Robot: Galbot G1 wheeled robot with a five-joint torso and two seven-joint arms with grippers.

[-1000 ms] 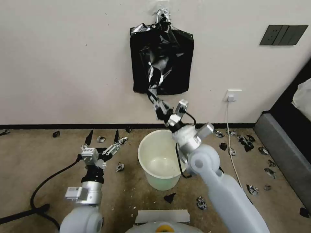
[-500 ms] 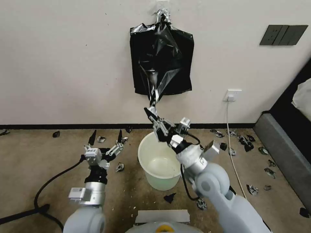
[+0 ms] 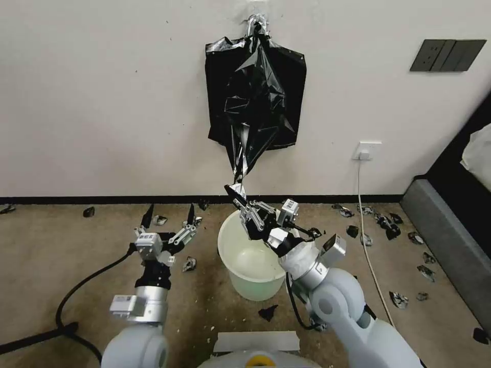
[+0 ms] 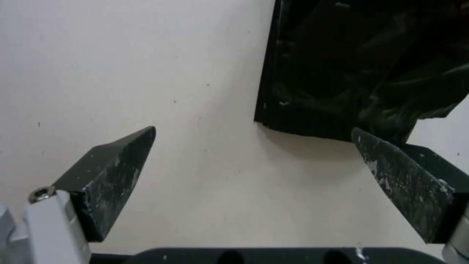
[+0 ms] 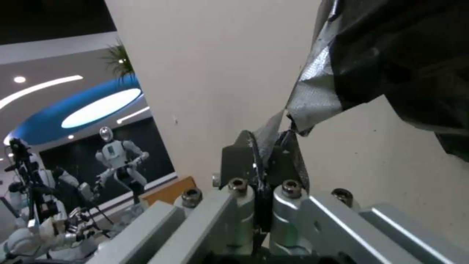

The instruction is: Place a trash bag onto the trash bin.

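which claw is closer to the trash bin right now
Right. The right claw is over the back rim of the trash bin, shut on the trash bag. The left claw hangs open off to the bin's left, above the floor.

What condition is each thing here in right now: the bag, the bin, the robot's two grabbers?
Thin glossy black plastic trash bag: stretched taut from the wall hook, one end pinched.
Round cream-white plastic trash bin: upright, unlined.
Right tool: shut on the bag, above the bin.
Left tool: open, holding nothing, beside the bin.
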